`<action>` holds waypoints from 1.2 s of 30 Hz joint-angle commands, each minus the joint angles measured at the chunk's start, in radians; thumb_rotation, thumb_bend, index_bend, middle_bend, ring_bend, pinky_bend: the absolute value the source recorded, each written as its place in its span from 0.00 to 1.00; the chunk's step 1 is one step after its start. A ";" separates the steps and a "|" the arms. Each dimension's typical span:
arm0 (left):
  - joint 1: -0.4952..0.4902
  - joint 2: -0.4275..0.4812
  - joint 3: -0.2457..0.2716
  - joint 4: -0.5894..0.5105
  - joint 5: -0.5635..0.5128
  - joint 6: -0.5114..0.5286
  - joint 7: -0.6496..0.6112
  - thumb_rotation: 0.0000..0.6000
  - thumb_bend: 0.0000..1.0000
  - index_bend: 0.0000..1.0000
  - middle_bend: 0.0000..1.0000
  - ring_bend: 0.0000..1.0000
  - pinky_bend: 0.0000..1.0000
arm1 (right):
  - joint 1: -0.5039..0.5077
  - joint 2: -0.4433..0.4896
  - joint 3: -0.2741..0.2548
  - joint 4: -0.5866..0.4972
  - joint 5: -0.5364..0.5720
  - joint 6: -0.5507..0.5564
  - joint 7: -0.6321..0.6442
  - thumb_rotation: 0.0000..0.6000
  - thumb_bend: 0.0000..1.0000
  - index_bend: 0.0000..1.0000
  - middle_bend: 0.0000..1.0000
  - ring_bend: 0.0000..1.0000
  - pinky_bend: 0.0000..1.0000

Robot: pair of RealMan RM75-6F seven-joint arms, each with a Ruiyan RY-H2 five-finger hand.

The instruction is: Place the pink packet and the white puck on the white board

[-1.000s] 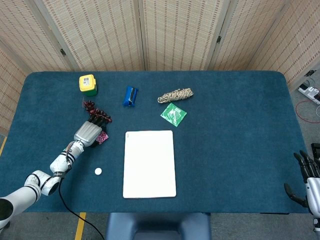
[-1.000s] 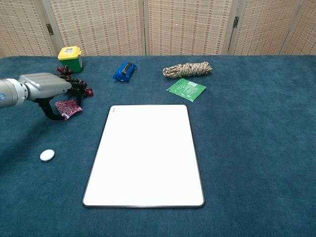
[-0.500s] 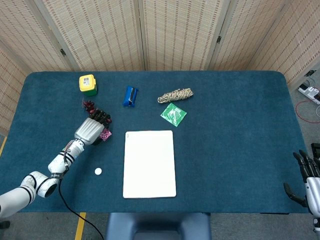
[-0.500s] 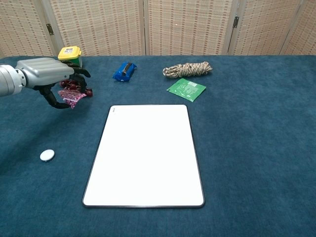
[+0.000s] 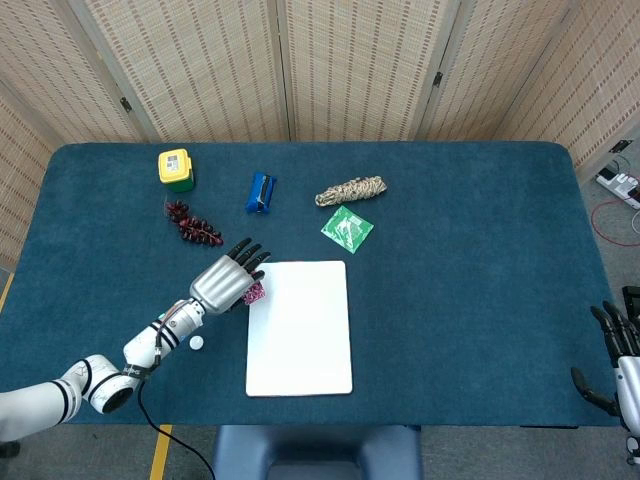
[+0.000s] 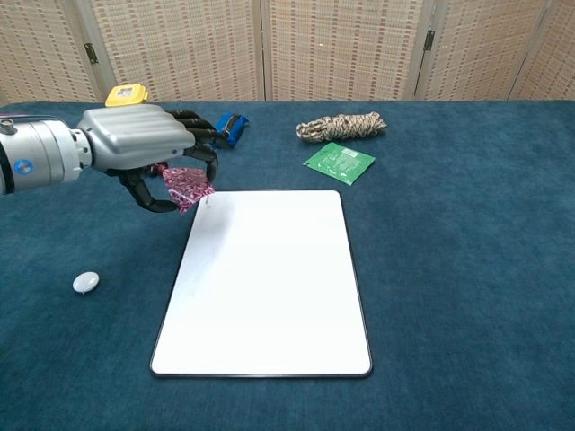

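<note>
white and bare, the white board point(image 6: 269, 287) carries nothing so far, and the white puck point(image 6: 85, 283) lies on the cloth to its left. beyond them the left hand point(image 6: 148, 148) pinches the pink packet point(image 6: 186, 186) above the board's far-left corner, seemingly to set it down. the right hand point(image 5: 620, 350) hangs released, fingers apart.

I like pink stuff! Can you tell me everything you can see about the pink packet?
The pink packet is small, flat and crinkly, pink with darker speckles, and looks like a thin plastic wrapper. The robot's left hand holds it up off the blue table, so it hangs tilted under the fingers, partly hidden by them. It is at the upper left corner of the white board, at its edge, not yet lying on it. Only the hand touches it.
</note>
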 commanded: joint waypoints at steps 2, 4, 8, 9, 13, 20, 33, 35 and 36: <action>-0.023 -0.025 -0.008 -0.053 -0.016 -0.024 0.070 1.00 0.36 0.34 0.13 0.07 0.00 | 0.000 -0.002 -0.001 0.006 0.001 -0.003 0.005 1.00 0.36 0.03 0.06 0.10 0.04; -0.030 -0.041 -0.013 -0.061 -0.032 -0.033 0.095 1.00 0.36 0.34 0.13 0.07 0.00 | -0.001 -0.003 0.000 0.008 0.001 -0.001 0.008 1.00 0.36 0.03 0.06 0.10 0.04; -0.043 -0.068 -0.015 -0.065 -0.058 -0.052 0.159 1.00 0.36 0.34 0.13 0.07 0.00 | -0.002 -0.005 -0.001 0.015 0.003 -0.002 0.015 1.00 0.36 0.03 0.06 0.10 0.04; -0.046 -0.073 -0.015 -0.067 -0.066 -0.057 0.172 1.00 0.36 0.33 0.13 0.07 0.00 | -0.002 -0.006 -0.001 0.017 0.004 -0.003 0.017 1.00 0.36 0.03 0.06 0.10 0.04; -0.057 -0.095 -0.016 -0.071 -0.100 -0.075 0.230 1.00 0.36 0.32 0.13 0.07 0.00 | 0.000 -0.009 0.000 0.024 0.006 -0.008 0.023 1.00 0.36 0.03 0.06 0.10 0.04; -0.061 -0.099 -0.013 -0.093 -0.170 -0.087 0.299 1.00 0.35 0.20 0.12 0.06 0.00 | 0.008 -0.013 0.003 0.033 0.005 -0.018 0.031 1.00 0.36 0.03 0.06 0.10 0.04; 0.021 0.002 0.032 -0.149 -0.132 0.021 0.211 1.00 0.35 0.28 0.12 0.07 0.00 | 0.014 -0.019 0.003 0.040 -0.011 -0.018 0.040 1.00 0.36 0.03 0.06 0.10 0.04; 0.043 0.023 0.046 -0.161 -0.117 0.046 0.192 1.00 0.35 0.29 0.12 0.07 0.00 | 0.017 -0.020 0.002 0.041 -0.016 -0.020 0.040 1.00 0.36 0.03 0.06 0.10 0.04; 0.053 0.032 0.052 -0.165 -0.108 0.058 0.185 1.00 0.35 0.30 0.12 0.07 0.00 | 0.019 -0.020 0.002 0.041 -0.018 -0.020 0.039 1.00 0.36 0.03 0.06 0.10 0.04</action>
